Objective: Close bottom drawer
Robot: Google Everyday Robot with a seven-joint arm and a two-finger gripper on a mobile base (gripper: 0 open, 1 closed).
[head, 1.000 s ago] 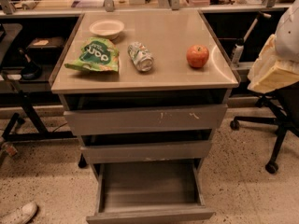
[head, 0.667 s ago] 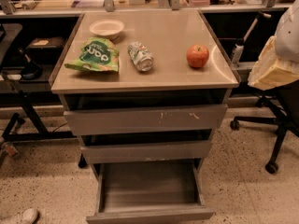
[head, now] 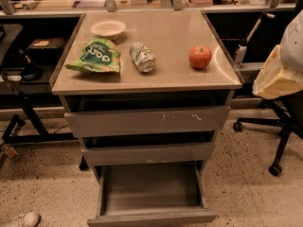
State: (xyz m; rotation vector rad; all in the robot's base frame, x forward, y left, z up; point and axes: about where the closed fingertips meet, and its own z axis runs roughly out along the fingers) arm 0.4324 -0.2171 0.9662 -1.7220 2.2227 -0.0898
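The bottom drawer [head: 151, 217] is the lowest of three grey drawers in the cabinet. It is pulled far out toward me and its shallow tray [head: 151, 188] holds nothing. Its plain front panel lies along the bottom edge of the view. The middle drawer [head: 147, 153] and the top drawer [head: 147, 121] stick out only a little. My gripper [head: 277, 77] shows as a beige part under the white arm at the right edge. It is level with the cabinet top, well to the right of the drawers and touching nothing.
On the cabinet top [head: 165, 77] are a white bowl [head: 108, 29], a green snack bag [head: 96, 56], a lying can [head: 142, 56] and a red apple [head: 200, 56]. An office chair base [head: 277, 145] stands to the right. A white shoe [head: 21, 219] is at the lower left.
The white shoe at the lower left has slipped slightly lower in the view. The drawers have not visibly moved, and the gripper has moved slightly down.
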